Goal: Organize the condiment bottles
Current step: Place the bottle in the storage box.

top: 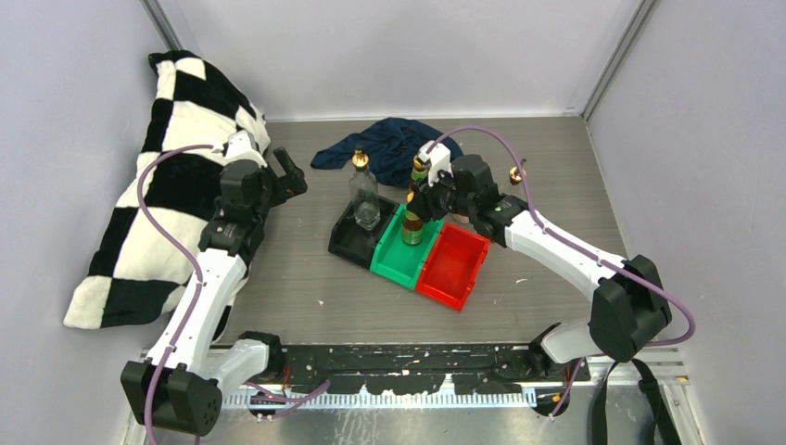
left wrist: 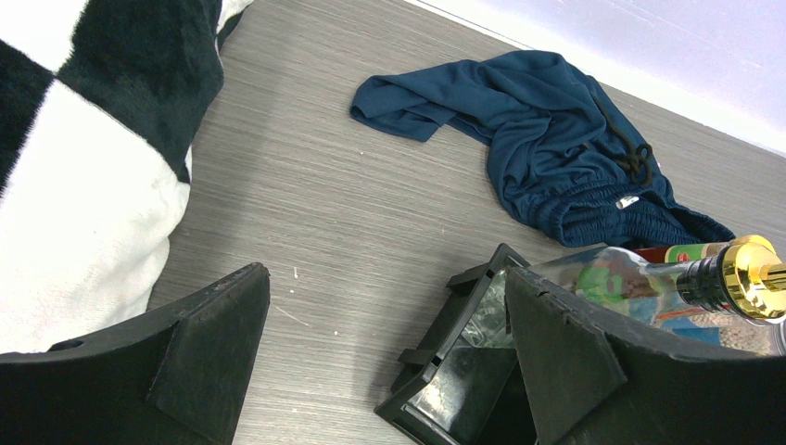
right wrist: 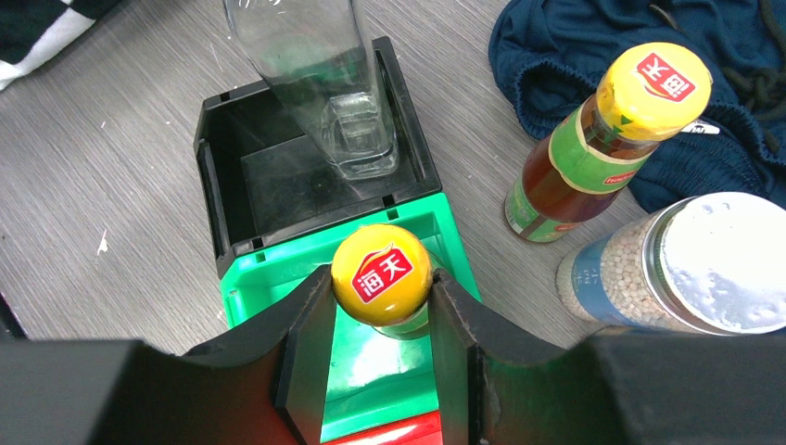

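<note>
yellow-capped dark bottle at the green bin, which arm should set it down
Right: the right hand grips the yellow-capped dark bottle by the cap, over the green plastic bin. The left hand hangs open and empty.

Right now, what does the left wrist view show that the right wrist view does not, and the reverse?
Only the left wrist view: the open left pincer and the gold pourer top of the clear glass bottle. Only the right wrist view: the right pincer shut on a yellow-capped dark bottle over the green plastic bin, a second such bottle standing on the table, and a cylindrical jar of pale grains. Both: the black plastic bin holding the clear bottle, and the navy blue cloth.
</note>
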